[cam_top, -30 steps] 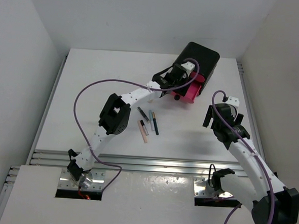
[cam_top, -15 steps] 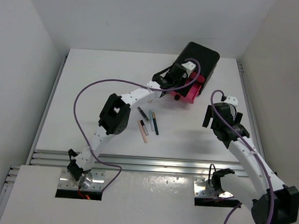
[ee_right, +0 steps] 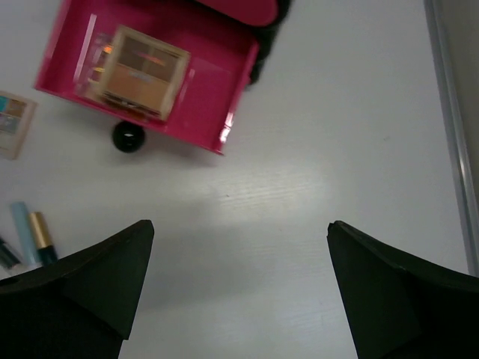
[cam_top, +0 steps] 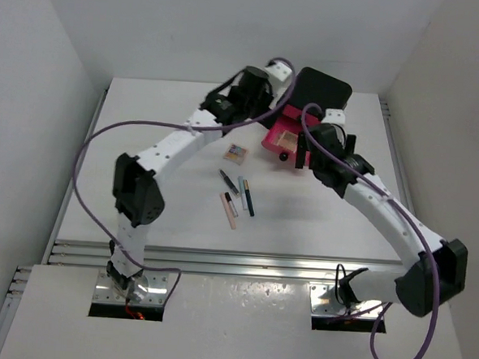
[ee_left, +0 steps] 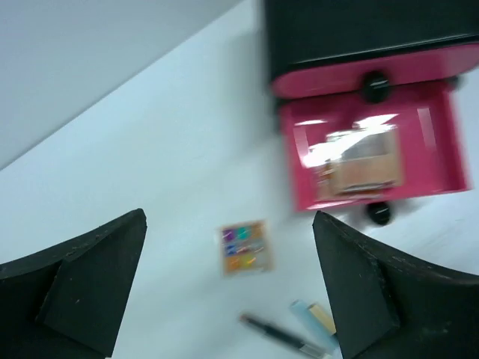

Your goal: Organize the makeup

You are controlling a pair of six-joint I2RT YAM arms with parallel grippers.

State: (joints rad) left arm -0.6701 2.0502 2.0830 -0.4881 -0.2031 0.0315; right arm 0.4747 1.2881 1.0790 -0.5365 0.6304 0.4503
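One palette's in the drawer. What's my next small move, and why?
Probably draw the left gripper back and bring the open right one to the loose palette: it lies on the table, centred in the left wrist view, and the pink drawer stands open with room.

I see a white bench (cam_top: 302, 220) enclosed by plain white walls (cam_top: 192, 30) on three sides; aluminium rails (cam_top: 242, 262) run along its near edge.

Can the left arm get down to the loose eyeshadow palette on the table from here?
Probably yes. The left gripper hangs open above the palette, which lies flat on the table, apart from the pink drawer and the pencils. Nothing stands between them.
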